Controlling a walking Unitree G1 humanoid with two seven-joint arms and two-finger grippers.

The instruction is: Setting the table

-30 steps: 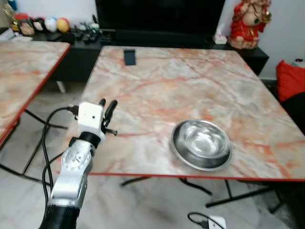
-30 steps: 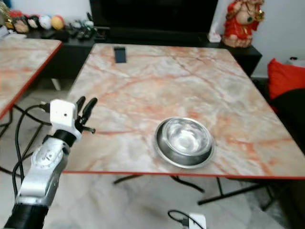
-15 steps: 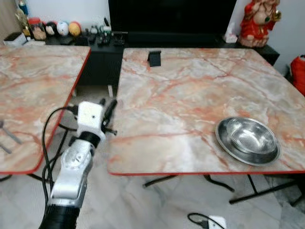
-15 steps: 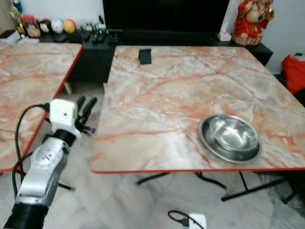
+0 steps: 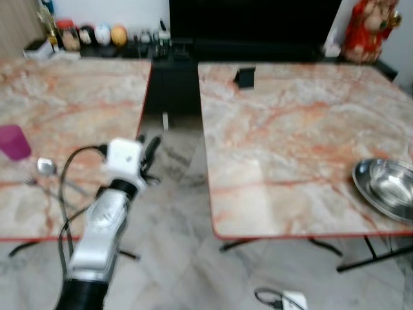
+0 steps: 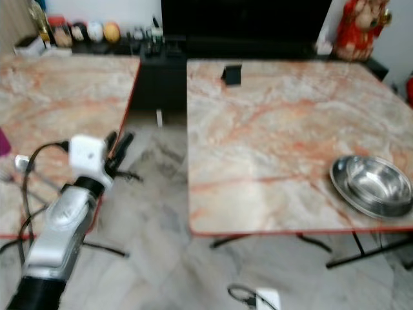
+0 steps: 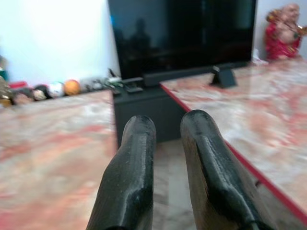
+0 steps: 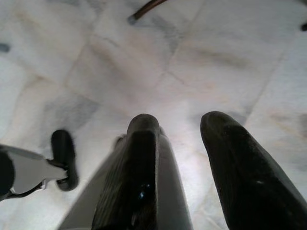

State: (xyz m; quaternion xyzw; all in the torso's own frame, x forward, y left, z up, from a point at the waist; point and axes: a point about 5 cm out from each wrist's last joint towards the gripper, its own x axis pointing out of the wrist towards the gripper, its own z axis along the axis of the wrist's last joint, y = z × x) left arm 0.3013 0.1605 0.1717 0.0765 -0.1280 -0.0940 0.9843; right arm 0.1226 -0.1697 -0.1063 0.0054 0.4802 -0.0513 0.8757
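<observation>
Your left gripper (image 5: 150,150) raised over the floor gap, fingers a narrow slit apart, holding nothing, steel bowl (image 5: 387,187) well apart at 3 o'clock, spoon (image 5: 45,168) near at 9 o'clock, right gripper (image 8: 184,143) slightly parted above the floor.

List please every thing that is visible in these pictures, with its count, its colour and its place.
Tables: two, orange-veined marble tops with red edges, side by side with a floor gap between.
Bowl: one, silver steel, near middle of the right table's front edge.
Cup: one, magenta, left table near its middle.
Spoon: one, silver, left table beside the cup, with other cutlery, blurred.
Small stand: one, black, far side of right table.
Statue: one, red, on the far cabinet, right.
Television: one, black, against the wall.
Left gripper: raised over the floor gap, fingers slightly apart, empty.
Right gripper: hangs over the floor, open.
</observation>
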